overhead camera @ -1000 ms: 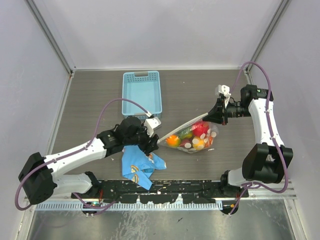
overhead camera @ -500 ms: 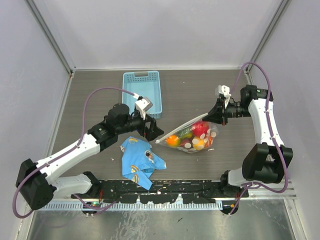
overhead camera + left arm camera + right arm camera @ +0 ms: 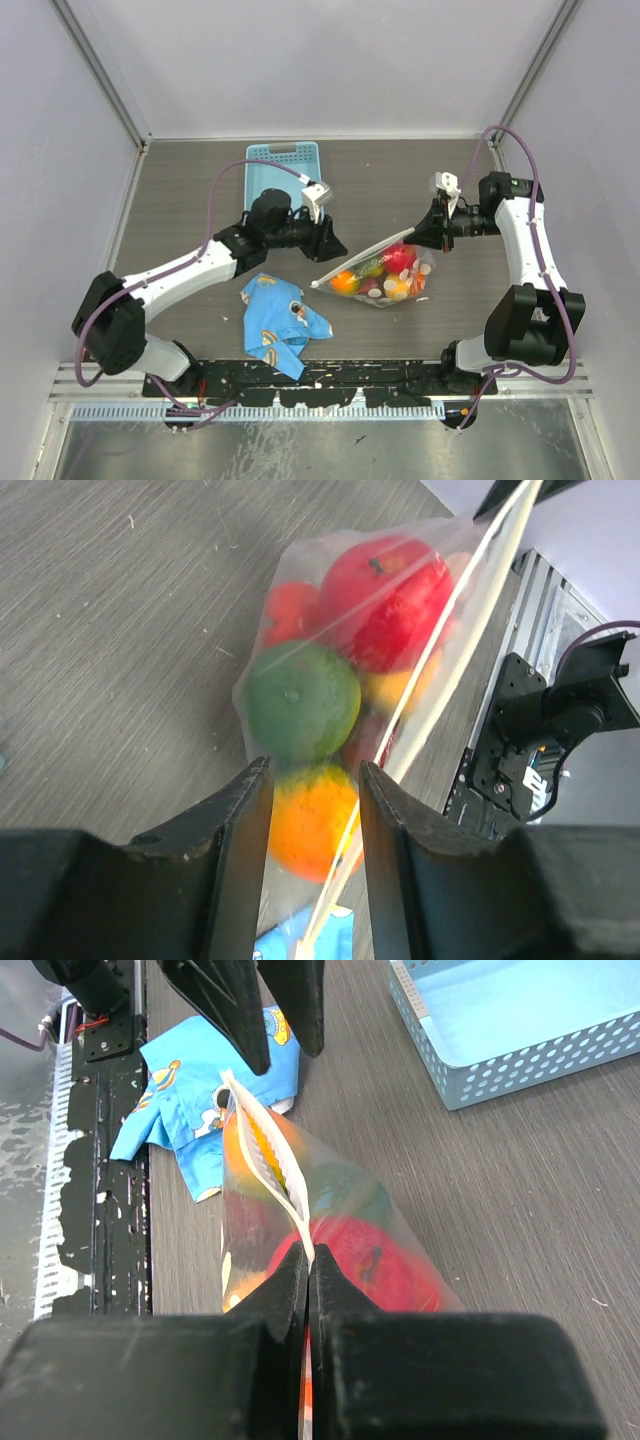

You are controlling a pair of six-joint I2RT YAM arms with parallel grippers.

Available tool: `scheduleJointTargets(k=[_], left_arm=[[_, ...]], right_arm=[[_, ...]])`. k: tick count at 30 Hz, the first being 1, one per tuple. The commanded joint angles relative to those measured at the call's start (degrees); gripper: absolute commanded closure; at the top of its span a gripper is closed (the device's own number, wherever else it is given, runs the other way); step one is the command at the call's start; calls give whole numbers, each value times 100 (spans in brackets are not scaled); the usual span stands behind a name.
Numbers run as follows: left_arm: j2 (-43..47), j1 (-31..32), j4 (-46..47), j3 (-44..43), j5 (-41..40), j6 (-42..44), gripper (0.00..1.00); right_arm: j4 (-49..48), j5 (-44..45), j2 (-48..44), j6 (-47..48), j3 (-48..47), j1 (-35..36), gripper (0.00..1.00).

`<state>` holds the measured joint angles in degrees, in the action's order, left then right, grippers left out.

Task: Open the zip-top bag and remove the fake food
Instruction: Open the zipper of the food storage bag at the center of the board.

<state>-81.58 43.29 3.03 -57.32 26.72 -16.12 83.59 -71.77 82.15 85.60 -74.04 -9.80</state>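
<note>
Two opposed pulls should open the bag (image 3: 392, 278), at 4 o'clock from the basket (image 3: 283, 150): right gripper (image 3: 308, 1260) pinches its zip strip (image 3: 368, 258); left gripper (image 3: 312, 770), half-open and empty, should catch one lip only, not fruit (image 3: 303, 702).

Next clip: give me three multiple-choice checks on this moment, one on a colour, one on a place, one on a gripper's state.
1. The slotted basket is: A light blue; B red; C yellow.
2. The cartoon-print cloth lies: A in the basket; B on the table, left of the zip-top bag; C under the bag.
3. The right gripper is: A open above the bag; B shut on the cloth; C shut on the bag's zip strip.
Answers: 1 A, its walls and floor show light blue from above. 2 B, it lies on the tabletop, on the left arm's side of the bag. 3 C, the right wrist view shows it pinched on the white strip.
</note>
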Motion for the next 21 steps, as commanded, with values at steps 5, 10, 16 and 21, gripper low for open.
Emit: scheduleJointTargets(k=[5,10,16,21], left_arm=[[-466,128,807,-580,669,-403,60],[-647,189,984,-552,771,-520,59],[-858,327,947,-666,741,-452,63],[-1036,366,832,-750,762,-401,85]], right_arm=[[8,-140,-24,119,-13,29,99],[8,-130,-32,140,0,28,99],[-1,-140,-67,163,62,29,99],[-1,-154,-84,174,91,30,99]])
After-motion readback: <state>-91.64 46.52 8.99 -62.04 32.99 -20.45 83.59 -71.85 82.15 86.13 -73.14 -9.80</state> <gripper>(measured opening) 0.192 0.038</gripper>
